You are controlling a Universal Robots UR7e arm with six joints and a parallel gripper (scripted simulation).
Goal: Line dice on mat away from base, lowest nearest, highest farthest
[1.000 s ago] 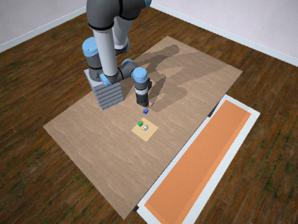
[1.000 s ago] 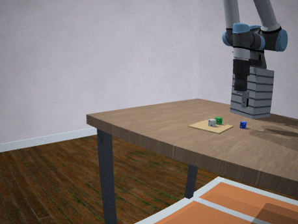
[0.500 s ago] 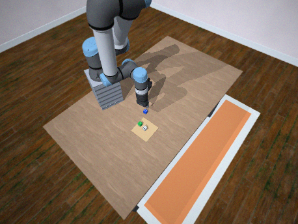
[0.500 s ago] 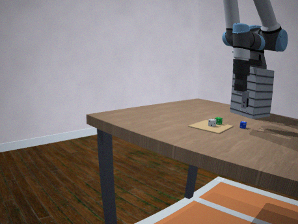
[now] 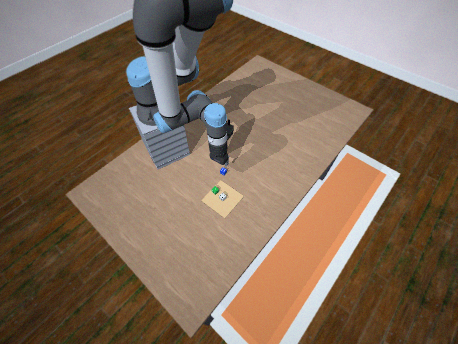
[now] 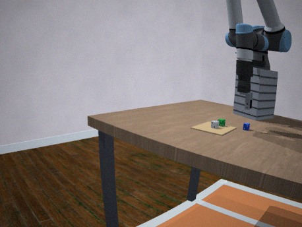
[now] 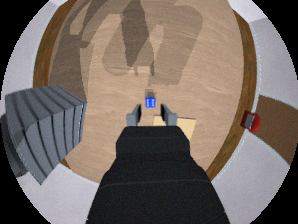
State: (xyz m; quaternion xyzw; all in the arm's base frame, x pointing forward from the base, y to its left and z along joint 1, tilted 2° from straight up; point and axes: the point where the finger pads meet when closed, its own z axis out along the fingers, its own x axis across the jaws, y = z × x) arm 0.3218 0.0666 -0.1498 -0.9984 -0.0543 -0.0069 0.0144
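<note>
A tan mat [image 5: 220,201] lies on the table; it also shows in the exterior view [image 6: 213,128]. A green die [image 5: 215,190] and a white die [image 5: 223,196] sit close together on its near-base part, and both show in the exterior view: the green die [image 6: 221,122] and the white die [image 6: 215,124]. A blue die [image 5: 224,171] lies on the bare table between the mat and the robot base; it also shows in the exterior view [image 6: 246,126]. My gripper [image 5: 220,161] hangs well above the blue die, open and empty. In the wrist view the blue die [image 7: 150,102] shows between the fingertips.
The grey ribbed robot base block [image 5: 165,142] stands behind the gripper. An orange panel with a white frame [image 5: 310,250] lies on the floor beside the table. A small red object [image 7: 252,121] shows at the right edge of the wrist view.
</note>
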